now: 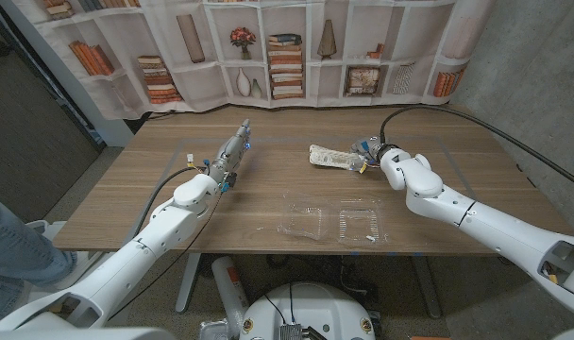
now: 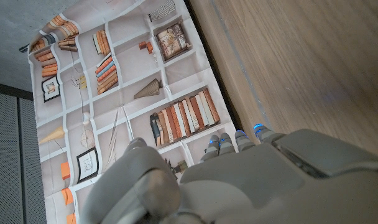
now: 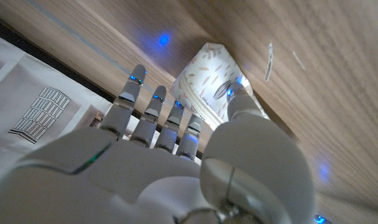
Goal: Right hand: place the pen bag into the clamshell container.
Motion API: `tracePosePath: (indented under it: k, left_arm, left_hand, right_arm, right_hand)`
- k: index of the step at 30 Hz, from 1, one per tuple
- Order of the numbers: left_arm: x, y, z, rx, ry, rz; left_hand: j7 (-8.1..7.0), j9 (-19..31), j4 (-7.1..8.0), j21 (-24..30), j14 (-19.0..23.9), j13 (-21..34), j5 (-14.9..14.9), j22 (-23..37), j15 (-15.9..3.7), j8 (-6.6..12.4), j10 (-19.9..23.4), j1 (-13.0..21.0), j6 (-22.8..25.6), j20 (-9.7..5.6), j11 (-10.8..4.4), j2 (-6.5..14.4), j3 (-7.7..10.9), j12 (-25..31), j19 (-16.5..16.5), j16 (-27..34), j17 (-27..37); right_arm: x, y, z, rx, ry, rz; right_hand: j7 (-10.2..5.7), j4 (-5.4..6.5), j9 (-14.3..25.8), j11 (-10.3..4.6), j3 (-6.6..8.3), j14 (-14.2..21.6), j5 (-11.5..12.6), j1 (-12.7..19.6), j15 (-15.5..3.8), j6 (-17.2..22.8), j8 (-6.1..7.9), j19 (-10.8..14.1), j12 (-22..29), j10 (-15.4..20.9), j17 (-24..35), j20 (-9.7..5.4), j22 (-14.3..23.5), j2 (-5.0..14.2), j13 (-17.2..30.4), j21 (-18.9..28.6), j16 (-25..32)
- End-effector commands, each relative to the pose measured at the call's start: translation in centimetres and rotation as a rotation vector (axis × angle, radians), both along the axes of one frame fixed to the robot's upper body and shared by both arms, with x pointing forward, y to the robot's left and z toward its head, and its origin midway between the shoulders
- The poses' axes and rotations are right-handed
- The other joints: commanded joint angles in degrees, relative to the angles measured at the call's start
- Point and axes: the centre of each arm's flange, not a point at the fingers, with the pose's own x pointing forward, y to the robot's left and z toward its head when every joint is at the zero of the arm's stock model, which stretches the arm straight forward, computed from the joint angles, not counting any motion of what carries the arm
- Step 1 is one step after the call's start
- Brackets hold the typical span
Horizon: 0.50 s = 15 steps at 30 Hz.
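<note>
We view the wooden surface [image 1: 268, 179] from above, with the robot's two arms entering from the lower corners of the frame. At centre right, the right hand [image 1: 374, 151] meets the near end of the pen bag [image 1: 330, 158], a pale patterned pouch lying on the surface just right of the frame's centre. In the right wrist view the right hand [image 3: 176, 155] has its fingers [image 3: 156, 106] extended and slightly apart beside the pen bag [image 3: 207, 78], and the thumb reaches over the bag's edge; we cannot tell whether the bag is actually gripped. Below the pen bag in the head view, toward the lower middle of the frame, the clear clamshell container [image 1: 329, 223] lies opened flat, well apart from the bag. At centre left, the left hand [image 1: 232, 156] is stretched out over the surface, fingers straight and together, holding nothing. A bookshelf-printed curtain [image 1: 268, 47] spans the upper part of the frame.
</note>
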Motion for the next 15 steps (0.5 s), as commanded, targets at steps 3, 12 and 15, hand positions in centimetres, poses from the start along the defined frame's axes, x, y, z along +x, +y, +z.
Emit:
tracePosePath:
  k: [3,12,15]
  left_arm:
    - [-0.3,-0.1,-0.2,-0.001,0.003,0.000]
    - [-0.5,-0.2,-0.2,-0.002,0.000,-0.007]
    - [-0.6,-0.3,-0.2,-0.002,0.001,-0.010]
  left_hand:
    - [-0.16,0.3,0.11,0.0,-2.6,0.3,-0.2,0.3,0.10,-0.06,-0.2,0.0,0.1,0.28,-0.32,0.6,-0.34,-0.1,-6.3,-0.1,0.2]
    - [-0.24,0.3,0.11,-0.1,-2.6,0.3,-0.2,0.3,0.22,-0.07,-0.2,0.0,0.1,0.21,-0.31,0.6,-0.40,-0.1,-6.4,-0.1,0.2]
    - [-0.23,0.3,0.11,-0.1,-2.6,0.3,-0.2,0.3,0.19,-0.08,-0.3,0.0,0.1,0.25,-0.31,0.6,-0.43,-0.2,-6.4,-0.1,0.2]
  right_arm:
    - [-0.5,-0.2,-0.2,0.010,-0.061,0.017]
    - [-1.2,-0.2,-0.1,0.011,-0.093,0.035]
    - [-1.5,-0.1,0.0,0.011,-0.110,0.044]
  right_hand:
    - [-0.01,-0.26,0.2,-1.40,0.64,4.3,-0.3,0.2,-4.92,3.7,0.12,1.3,1.0,5.6,0.0,-0.31,0.3,1.04,0.1,-0.4,0.3]
    - [-0.07,-0.30,0.2,-1.57,1.00,5.6,-0.4,0.5,-5.40,5.8,0.22,1.8,1.1,7.3,-0.1,-0.71,0.3,1.60,0.1,-0.5,0.1]
    - [-0.08,-0.25,0.2,-1.62,1.13,6.8,-0.4,0.4,-6.13,7.4,0.37,2.1,1.1,8.7,-0.1,-1.03,0.4,1.89,0.0,-0.6,0.1]
